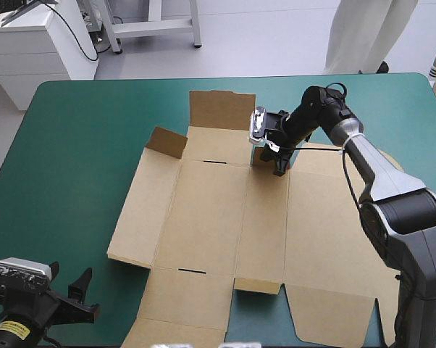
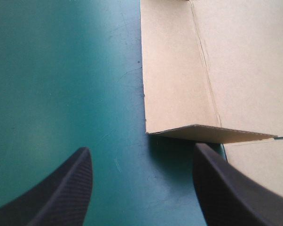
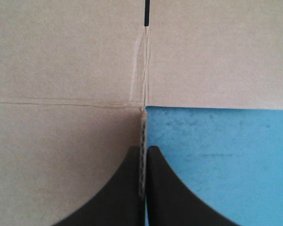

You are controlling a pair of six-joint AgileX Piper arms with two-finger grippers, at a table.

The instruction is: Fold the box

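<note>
Teal-green cover fills the table, and the brown box lies near its middle as a cut sheet, mostly flat. The right gripper stands at the box's far side, its black fingers all but closed, pinching the thin edge of a raised tab of board between them. In the right wrist view that edge runs straight on from between the fingertips to where two creases meet, with board on one side of it and bare cover on the other. The right arm reaches in over the box's right-hand panel. Beside the gripper, along the box's far edge, a large flap stands raised, and a smaller flap at the box's far left corner tilts up as well. At the box's near edge a short tab is lifted a little. The left gripper hovers over bare cover off the box's near left corner, fingers spread wide, holding nothing; ahead of it a corner of board rises slightly off the cover
</note>
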